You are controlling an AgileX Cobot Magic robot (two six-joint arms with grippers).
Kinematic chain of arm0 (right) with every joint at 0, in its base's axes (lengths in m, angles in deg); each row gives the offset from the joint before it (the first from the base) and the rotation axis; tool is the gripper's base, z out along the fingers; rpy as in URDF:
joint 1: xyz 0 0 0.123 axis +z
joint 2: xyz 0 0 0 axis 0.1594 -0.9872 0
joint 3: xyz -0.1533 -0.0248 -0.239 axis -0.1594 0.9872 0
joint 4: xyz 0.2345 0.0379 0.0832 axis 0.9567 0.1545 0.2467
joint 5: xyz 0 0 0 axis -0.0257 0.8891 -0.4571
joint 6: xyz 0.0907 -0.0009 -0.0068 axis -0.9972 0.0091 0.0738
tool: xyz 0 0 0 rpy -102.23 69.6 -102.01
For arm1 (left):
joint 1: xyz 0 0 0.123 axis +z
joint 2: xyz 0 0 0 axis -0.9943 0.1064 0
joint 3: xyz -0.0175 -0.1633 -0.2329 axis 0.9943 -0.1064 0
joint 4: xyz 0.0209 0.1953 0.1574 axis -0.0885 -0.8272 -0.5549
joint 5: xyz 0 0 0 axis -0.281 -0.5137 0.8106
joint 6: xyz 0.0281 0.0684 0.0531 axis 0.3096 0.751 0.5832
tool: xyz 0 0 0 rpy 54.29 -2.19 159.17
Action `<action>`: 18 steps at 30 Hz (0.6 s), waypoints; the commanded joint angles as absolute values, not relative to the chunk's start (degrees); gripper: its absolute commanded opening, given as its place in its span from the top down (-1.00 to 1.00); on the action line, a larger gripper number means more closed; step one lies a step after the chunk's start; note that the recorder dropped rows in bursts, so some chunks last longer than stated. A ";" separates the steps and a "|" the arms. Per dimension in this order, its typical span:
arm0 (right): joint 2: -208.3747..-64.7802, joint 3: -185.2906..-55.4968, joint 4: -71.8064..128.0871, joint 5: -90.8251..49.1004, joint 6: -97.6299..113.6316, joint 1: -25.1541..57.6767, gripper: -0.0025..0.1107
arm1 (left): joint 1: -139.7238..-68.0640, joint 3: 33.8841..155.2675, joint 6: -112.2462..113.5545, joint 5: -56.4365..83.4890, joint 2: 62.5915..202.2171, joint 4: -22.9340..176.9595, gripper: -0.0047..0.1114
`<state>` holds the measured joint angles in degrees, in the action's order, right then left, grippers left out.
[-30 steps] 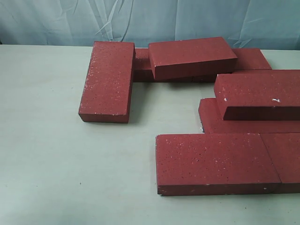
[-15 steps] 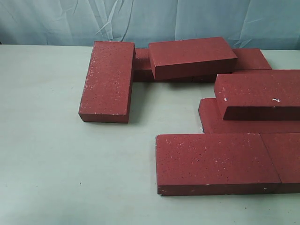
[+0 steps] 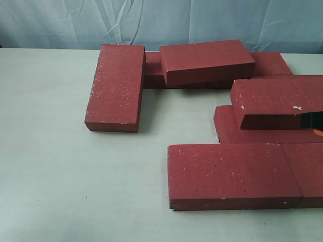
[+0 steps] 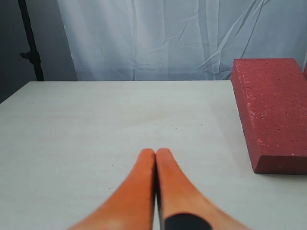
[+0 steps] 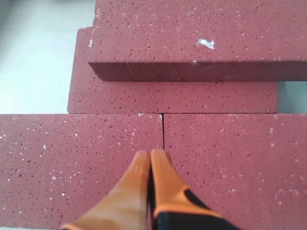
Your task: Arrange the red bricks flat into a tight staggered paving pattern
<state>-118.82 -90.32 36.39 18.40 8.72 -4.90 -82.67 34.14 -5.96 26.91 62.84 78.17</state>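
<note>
Seeing my right gripper (image 5: 150, 154) enter at the frame's right edge, closed and empty like my left gripper (image 4: 155, 152), I expect it to nudge the red bricks (image 3: 234, 174).

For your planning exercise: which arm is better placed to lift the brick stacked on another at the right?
Right, likely: the right fingers point at the stacked brick nearby; the left fingers are over bare table.

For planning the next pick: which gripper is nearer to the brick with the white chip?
Right. The right gripper is over the front bricks' seam, just short of the chipped brick; the left gripper, over bare table.
</note>
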 commanded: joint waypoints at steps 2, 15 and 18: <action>-119.67 -90.75 36.46 17.74 8.79 -5.10 0.97 | -82.85 33.88 -5.97 26.86 62.59 78.22 0.92; -119.67 -90.63 36.59 17.60 8.89 -5.10 0.97 | -82.85 33.88 -5.97 26.86 62.59 78.22 0.92; -119.67 -90.63 36.59 17.49 8.87 -5.10 0.97 | -82.85 33.88 -5.97 26.16 62.59 78.22 0.92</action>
